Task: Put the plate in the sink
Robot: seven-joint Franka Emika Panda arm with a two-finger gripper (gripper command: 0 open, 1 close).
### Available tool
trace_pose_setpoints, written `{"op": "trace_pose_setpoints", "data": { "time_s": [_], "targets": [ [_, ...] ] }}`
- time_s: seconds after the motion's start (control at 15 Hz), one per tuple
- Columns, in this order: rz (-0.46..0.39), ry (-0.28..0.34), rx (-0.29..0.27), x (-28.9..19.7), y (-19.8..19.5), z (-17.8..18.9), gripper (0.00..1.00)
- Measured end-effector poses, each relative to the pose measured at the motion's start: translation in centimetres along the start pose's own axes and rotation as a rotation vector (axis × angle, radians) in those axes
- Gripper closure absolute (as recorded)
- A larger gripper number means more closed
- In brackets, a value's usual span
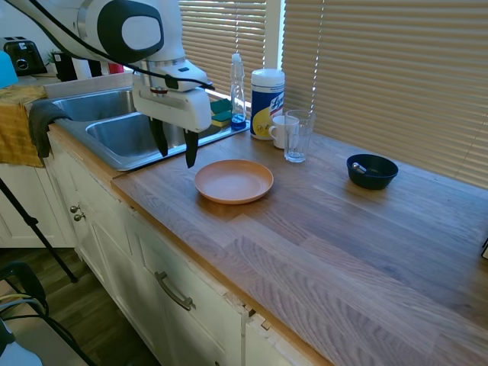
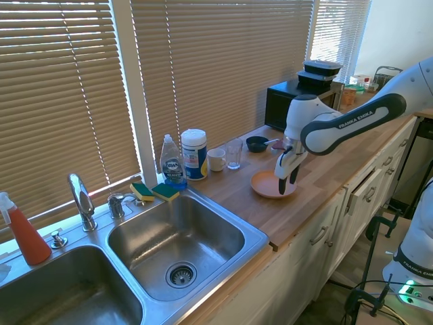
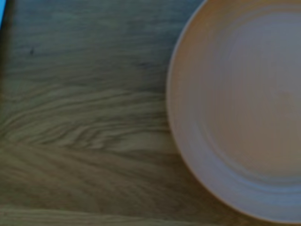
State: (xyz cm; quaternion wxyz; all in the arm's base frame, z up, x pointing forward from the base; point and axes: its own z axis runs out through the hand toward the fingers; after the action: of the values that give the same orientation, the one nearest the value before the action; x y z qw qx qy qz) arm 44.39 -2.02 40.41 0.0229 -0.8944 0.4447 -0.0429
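Observation:
The peach-orange plate (image 1: 233, 181) (image 2: 272, 184) lies flat and empty on the wooden counter (image 1: 320, 229), a short way from the sink (image 1: 114, 133) (image 2: 169, 237). Blurred, its rim and inside (image 3: 240, 113) fill one side of the wrist view. My gripper (image 1: 175, 151) (image 2: 287, 183) hangs open above the counter, between the sink's edge and the plate's rim. Its dark fingers point down with nothing between them, and they do not touch the plate.
Behind the plate stand a clear glass (image 1: 298, 136), a white mug (image 1: 280, 131), a wipes canister (image 1: 267, 93) and a dish soap bottle (image 1: 238, 90). Sponges (image 1: 219, 112) sit on the sink's rim. A dark blue bowl (image 1: 371, 171) lies further along the counter. A microwave (image 2: 298, 101) stands at the far end.

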Motion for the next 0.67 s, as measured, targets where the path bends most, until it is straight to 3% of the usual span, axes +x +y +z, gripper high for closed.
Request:
{"op": "trace_pose_setpoints", "data": {
  "time_s": [0.27, 0.67],
  "targets": [
    [0.098, 0.006, 0.02, 4.5, 2.4, -0.1, 0.0],
    [0.216, -0.016, 0.031, 11.9, 6.4, 2.8, 0.0]
  ]
}}
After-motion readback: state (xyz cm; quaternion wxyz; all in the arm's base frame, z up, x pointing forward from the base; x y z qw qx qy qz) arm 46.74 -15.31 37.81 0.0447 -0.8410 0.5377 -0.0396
